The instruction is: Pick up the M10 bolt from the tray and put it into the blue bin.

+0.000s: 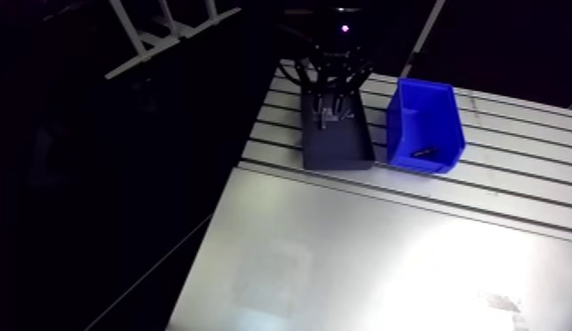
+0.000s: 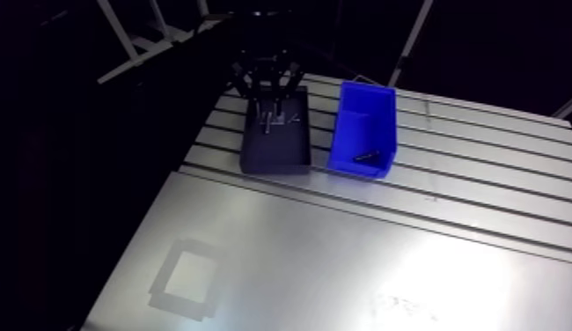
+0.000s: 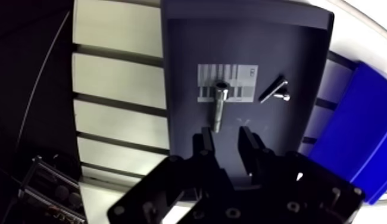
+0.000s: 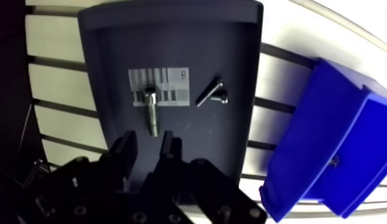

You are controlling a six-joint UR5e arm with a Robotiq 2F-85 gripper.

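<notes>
On the table (image 3: 118, 77) one bin (image 3: 356, 131) and one tray (image 3: 190, 59) are set side by side. In the tray the bolt (image 3: 219, 107), silvery, long and round-headed, is laid with its head on a label (image 3: 240, 80), two smaller fasteners (image 3: 272, 89) being seen together beside it. The gripper (image 3: 225, 134) is held open and empty, the bolt's shank found just ahead of its finger gap.

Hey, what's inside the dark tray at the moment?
In the tray, a long bolt lies with its head on a white label; two smaller fasteners lie beside it, close together. The open gripper covers the floor nearest it, so anything there cannot be seen.
</notes>
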